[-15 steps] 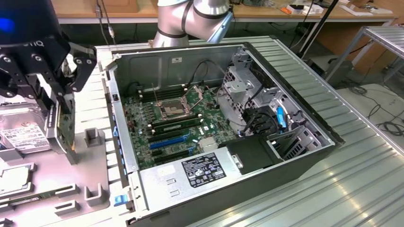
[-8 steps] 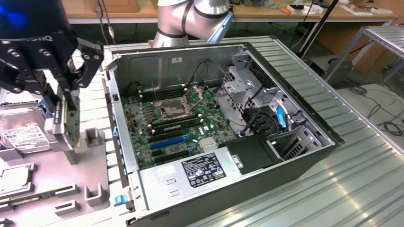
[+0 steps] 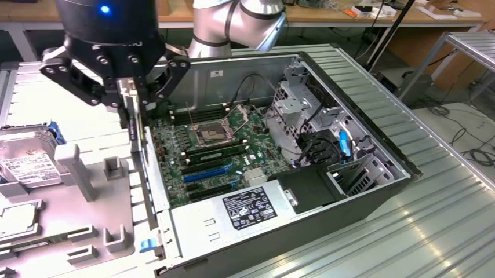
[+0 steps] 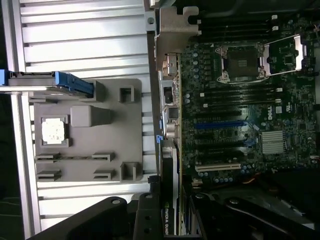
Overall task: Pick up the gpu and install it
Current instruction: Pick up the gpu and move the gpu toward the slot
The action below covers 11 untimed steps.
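Gripper at upper left of the exterior view, fingers clamped on the graphics card — card upright on edge, hanging at the left edge of the open computer case, grey tray beside.

Gripper clasping the gpu edge-on at the port-side edge of the motherboard, open CPU socket on it, grey fixture tray alongside.

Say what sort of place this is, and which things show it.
Probably a robotics lab or workshop: an open computer case lies on a slatted metal table, a gripper holds the gpu, and a cluttered wooden workbench stands behind.
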### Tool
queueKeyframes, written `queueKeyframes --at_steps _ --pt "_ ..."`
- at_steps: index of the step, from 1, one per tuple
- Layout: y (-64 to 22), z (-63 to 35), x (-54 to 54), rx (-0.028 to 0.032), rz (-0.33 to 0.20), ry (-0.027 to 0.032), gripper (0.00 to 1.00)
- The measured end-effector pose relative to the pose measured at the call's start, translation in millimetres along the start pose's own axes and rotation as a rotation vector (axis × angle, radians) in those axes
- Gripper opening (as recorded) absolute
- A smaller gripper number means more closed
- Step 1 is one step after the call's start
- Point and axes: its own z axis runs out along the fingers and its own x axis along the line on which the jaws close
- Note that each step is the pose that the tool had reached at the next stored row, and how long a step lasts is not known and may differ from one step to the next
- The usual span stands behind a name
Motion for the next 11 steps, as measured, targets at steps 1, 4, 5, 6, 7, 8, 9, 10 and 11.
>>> queueKeyframes --at_steps 1,4,5,6,7,8,9,10,11 --pt "0.2 0.1 -2.8 -0.0001 0.000 0.0000 0.27" --pt "1.0 0.2 -13.1 0.0000 -0.001 0.0000 0.27" --pt "1.3 0.2 -17.3 0.0000 -0.001 0.0000 0.27" --pt "1.5 0.2 -20.2 0.0001 -0.001 0.0001 0.27" --pt "1.7 0.2 -23.0 0.0000 -0.001 0.0001 0.27" --pt "1.9 0.3 -26.0 0.0000 -0.001 0.0001 0.27" --pt "2.1 0.3 -29.1 -0.0001 -0.002 0.0000 0.27" --pt "2.3 0.4 -32.0 -0.0001 -0.002 0.0000 0.27" --pt "2.6 0.4 -35.9 0.0000 -0.002 0.0001 0.27"
